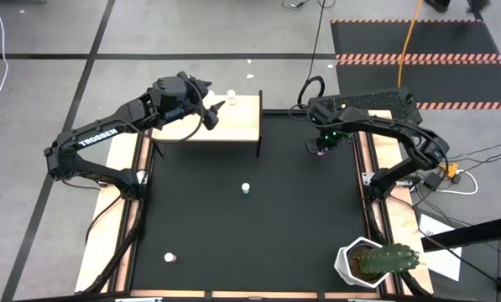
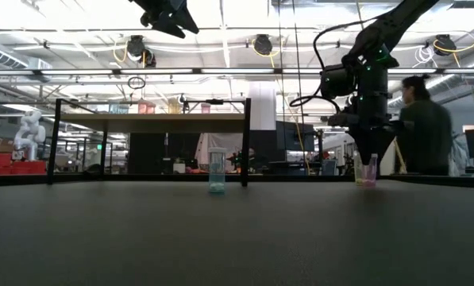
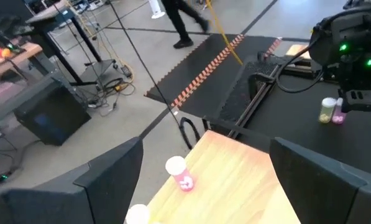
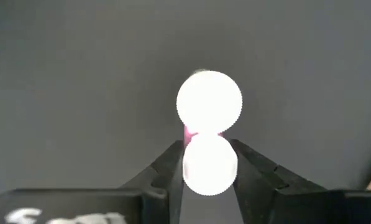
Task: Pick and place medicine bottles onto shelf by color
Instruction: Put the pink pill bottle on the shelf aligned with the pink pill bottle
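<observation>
Two bottles [image 4: 209,102] touching, right gripper [image 4: 209,163] clamping the nearer, left gripper [image 1: 212,113] open over shelf [image 1: 242,126]

A second bottle [image 4: 209,102] stands touching the gripped bottle [image 4: 210,165], crowding it.

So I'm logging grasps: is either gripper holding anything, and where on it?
The right gripper is closed around a pink bottle, fingers on opposite sides just below its cap, on the mat. The left gripper is open and empty.

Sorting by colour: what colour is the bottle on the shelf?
Pink-red body, white cap: the bottle on the shelf, seen best in the left wrist view.
</observation>
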Robot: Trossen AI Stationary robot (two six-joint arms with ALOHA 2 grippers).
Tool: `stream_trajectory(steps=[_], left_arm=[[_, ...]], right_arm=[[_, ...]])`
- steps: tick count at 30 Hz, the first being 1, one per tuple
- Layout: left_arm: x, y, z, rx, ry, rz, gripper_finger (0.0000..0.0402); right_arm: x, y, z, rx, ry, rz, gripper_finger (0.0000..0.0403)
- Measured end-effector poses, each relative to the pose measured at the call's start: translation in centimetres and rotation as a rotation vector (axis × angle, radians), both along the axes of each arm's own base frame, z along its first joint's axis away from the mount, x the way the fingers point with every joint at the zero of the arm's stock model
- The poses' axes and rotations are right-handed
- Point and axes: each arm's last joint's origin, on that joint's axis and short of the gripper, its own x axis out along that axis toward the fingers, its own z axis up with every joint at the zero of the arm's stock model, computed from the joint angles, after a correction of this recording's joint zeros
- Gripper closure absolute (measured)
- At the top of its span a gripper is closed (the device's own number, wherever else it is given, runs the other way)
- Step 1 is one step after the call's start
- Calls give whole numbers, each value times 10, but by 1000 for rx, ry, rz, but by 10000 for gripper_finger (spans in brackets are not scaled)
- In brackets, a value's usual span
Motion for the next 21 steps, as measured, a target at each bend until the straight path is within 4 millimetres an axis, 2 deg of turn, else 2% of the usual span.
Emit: stream_trajectory(steps=[4,8,10,13,16,19,21], left_arm=[[4,-5,1,-87,-79,-53,50],[28,-12,-7,-244,-186,-172,50],[46,-18,-13,-281,-222,-256,50],[76,-37,-24,-277,-224,-419,50],[105,-63,-41,-178,-170,-580,50],[127,-87,-58,-171,-163,-661,50],[138,-98,-68,-240,-182,-670,50]], right_arm=[[1,15,17,-34,-46,32,288],[-3,39,44,-64,-161,58,290],[-5,52,57,-57,-247,87,293],[-7,74,75,-57,-380,143,294],[-7,96,90,-53,-505,187,290],[-4,117,103,-45,-628,244,288],[-1,130,110,-35,-705,293,289]])
